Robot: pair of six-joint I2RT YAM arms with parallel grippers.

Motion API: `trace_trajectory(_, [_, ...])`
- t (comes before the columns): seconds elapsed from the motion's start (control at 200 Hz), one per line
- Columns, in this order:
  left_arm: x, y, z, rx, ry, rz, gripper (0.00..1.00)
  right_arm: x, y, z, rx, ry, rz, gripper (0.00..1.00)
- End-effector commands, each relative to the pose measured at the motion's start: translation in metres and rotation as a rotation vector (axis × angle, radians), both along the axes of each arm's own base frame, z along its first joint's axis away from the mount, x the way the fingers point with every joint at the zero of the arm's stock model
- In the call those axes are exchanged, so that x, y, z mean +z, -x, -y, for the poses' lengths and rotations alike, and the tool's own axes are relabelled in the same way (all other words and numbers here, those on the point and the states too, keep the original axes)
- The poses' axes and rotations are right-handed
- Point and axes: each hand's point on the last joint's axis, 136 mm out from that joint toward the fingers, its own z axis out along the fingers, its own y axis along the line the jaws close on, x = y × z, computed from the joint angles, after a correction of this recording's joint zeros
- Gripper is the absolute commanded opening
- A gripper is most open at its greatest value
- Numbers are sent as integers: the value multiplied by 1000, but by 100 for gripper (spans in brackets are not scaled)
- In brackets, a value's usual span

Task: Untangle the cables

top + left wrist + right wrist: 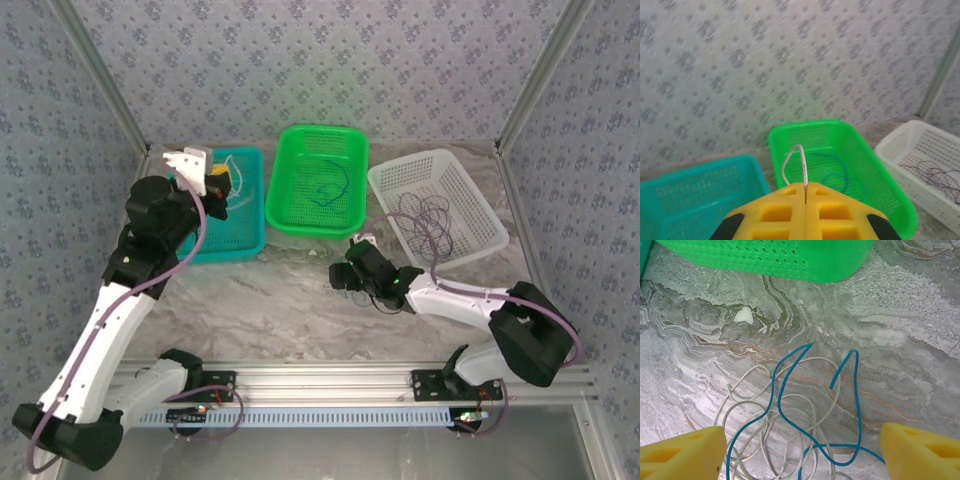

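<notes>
Top external view, starting at your left: the teal basket (pixel 240 238) sits at the back of the marble table (pixel 280 310), and the left gripper (pixel 220 182) hangs over it, raised on its arm. From the left wrist camera you can see its yellow fingers (pixel 775 215) pressed flat together. A thin whitish cable (pixel 801 159) is pinched in the seam between them, and its short loop stands up above the tips.

Next along, the green basket (pixel 318 150) stands just beside the teal one. A blue cable (pixel 332 190) lies loosely curled on its floor.

To the right of that, the right gripper (pixel 350 268) reaches low over the bare table in front of the green basket. In the right wrist view its two fingertips (pixel 680 455) stand wide apart with nothing between them. Just ahead of them a second blue cable (pixel 782 407) lies on the marble in open bends, crossing over the rounder coils of a second whitish cable (pixel 812 412). The two are interlaced. You cannot tell from the pictures whether the fingertips touch the table.

Farthest right, the white basket (pixel 470 190) sits at an angle near the back corner, with dark cables (pixel 428 215) heaped in loose loops inside it.
</notes>
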Motion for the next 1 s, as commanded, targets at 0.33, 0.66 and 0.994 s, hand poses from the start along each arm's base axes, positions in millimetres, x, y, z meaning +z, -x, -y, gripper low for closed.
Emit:
trace_trajectory(0.33, [-133,-54,-69,306,175,-350,6,9,7,22,-24,70,-11,83])
trace_trajectory(0.66, [-187,-43,-78,402,194,-528,68,6,11,27,-9,87,-45,81])
trace_trajectory(0.994, [-152,-17,-15,215,104,-349,94,16,-18,24,-59,44,-37,79])
